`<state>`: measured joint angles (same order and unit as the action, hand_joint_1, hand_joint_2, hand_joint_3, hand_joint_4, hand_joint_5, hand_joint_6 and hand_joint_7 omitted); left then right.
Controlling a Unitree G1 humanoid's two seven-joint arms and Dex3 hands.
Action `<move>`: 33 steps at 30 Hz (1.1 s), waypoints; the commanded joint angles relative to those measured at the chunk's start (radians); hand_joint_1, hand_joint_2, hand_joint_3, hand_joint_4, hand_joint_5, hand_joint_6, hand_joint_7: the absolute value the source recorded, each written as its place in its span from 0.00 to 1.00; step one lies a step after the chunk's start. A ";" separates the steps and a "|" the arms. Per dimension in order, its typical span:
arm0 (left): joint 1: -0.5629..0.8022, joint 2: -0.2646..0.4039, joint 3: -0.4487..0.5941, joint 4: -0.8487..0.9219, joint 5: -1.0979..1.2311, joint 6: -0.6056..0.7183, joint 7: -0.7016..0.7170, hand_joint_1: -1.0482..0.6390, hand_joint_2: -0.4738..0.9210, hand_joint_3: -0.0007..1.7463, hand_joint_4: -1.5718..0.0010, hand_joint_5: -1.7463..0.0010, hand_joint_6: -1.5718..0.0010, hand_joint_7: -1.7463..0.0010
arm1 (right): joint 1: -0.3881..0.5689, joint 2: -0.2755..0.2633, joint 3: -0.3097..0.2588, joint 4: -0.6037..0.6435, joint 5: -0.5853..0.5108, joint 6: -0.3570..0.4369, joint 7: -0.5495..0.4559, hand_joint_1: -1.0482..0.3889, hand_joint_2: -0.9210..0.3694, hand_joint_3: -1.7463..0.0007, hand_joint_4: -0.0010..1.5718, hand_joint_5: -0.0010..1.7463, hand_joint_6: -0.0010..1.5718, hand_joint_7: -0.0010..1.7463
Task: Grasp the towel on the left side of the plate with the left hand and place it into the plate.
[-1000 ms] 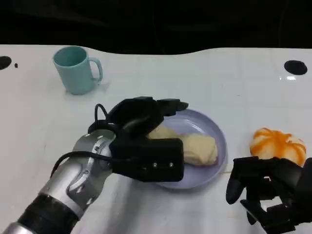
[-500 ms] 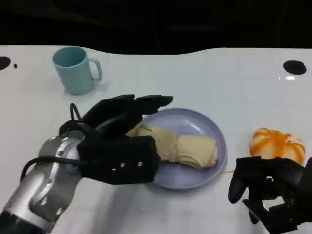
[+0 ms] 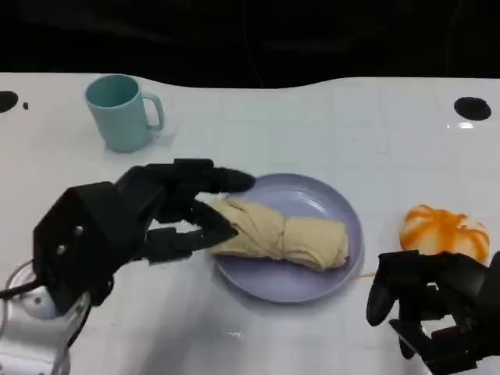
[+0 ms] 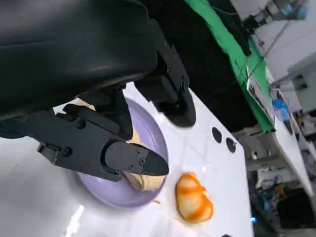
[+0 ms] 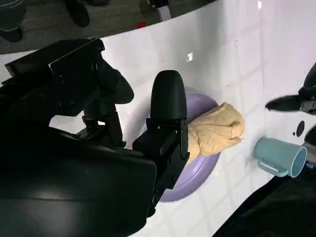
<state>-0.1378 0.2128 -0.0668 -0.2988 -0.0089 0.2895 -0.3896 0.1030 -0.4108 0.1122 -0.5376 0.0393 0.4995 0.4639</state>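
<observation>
A: Head view first. Where is the towel (image 3: 281, 234)?

B: In the plate (image 3: 328, 199), a rolled beige bundle lying across it, one end over the rim on the cup's side. The left hand (image 3: 148, 215) is just off that rim, fingers (image 3: 215, 180) spread and drawing back from that end of the towel; it holds nothing, though I cannot tell whether a fingertip touches the cloth.

A: What else is near the plate?

B: A teal cup (image 3: 121, 111) stands well beyond the left hand, away from the plate. An orange and white thing (image 3: 445, 232) lies beside the plate on the far side from the cup. The right hand (image 3: 430, 305) sits in front of that thing, fingers curled in loosely, with nothing in them.

A: Left wrist view?

B: The left hand (image 4: 98, 113) fills the near part, one finger (image 4: 133, 159) lying in front of the towel (image 4: 145, 181) and hiding most of it. The plate (image 4: 106, 190) shows under it, with the orange and white thing (image 4: 193, 202) just beyond.

A: Right wrist view?

B: A finger (image 5: 168, 106) of the right hand (image 5: 94, 168) stands in front of the plate (image 5: 195, 180). The towel (image 5: 217, 129) lies in the plate, with the cup (image 5: 279, 155) past it.
</observation>
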 commanded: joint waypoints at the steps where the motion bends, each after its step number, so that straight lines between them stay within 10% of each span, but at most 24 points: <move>1: 0.086 -0.027 0.050 -0.138 -0.072 0.133 0.048 0.56 0.76 0.60 0.47 0.18 0.45 0.38 | -0.003 -0.014 -0.010 -0.007 0.011 0.005 0.004 0.77 0.25 0.40 0.44 0.95 0.43 0.81; 5: 0.149 -0.081 0.091 -0.258 -0.157 0.283 0.109 0.56 0.65 0.77 0.43 0.06 0.44 0.19 | -0.002 -0.015 -0.013 -0.004 0.014 0.000 0.006 0.77 0.25 0.39 0.44 0.96 0.43 0.81; 13: 0.220 -0.137 0.148 -0.358 -0.328 0.535 0.169 0.56 0.67 0.81 0.46 0.00 0.53 0.04 | 0.000 -0.019 -0.023 0.009 0.021 -0.021 0.013 0.77 0.25 0.39 0.44 0.96 0.43 0.81; 33: 0.170 -0.064 0.159 -0.172 -0.392 0.529 0.137 0.56 0.67 0.81 0.46 0.00 0.54 0.01 | 0.028 -0.017 -0.024 0.053 0.003 -0.102 0.010 0.79 0.25 0.38 0.44 0.97 0.43 0.83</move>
<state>0.0397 0.1222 0.0871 -0.4759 -0.3967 0.8306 -0.2429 0.1299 -0.4214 0.0913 -0.4912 0.0450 0.4151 0.4800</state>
